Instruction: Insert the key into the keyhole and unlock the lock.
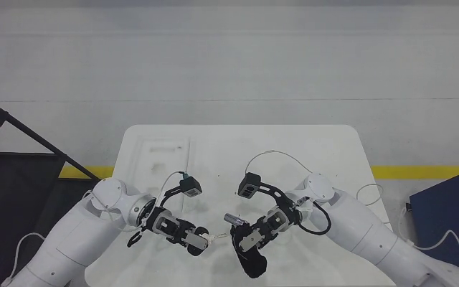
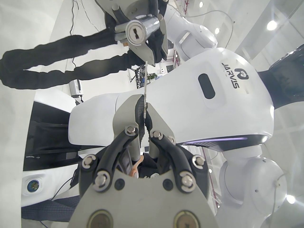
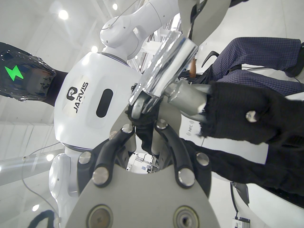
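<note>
Pinched edge-on between the pressed-together fingers of the left gripper [image 2: 144, 110]: thin silver key [image 2: 145, 88], blade running straight out past the fingertips, tip just short of the lock [image 2: 139, 32]. Clamped in the right gripper [image 3: 144, 117]: black sleeve end beside the lock's shiny chrome barrel, keyhole [image 2: 134, 32] facing the key, black sleeved cable [image 2: 47, 55] trailing behind.

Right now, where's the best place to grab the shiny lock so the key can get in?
Grip the lock round its smooth chrome barrel, coming from the side, behind the front face. The keyhole sits in that round end face, so a side-on grip leaves it open for the key.
</note>
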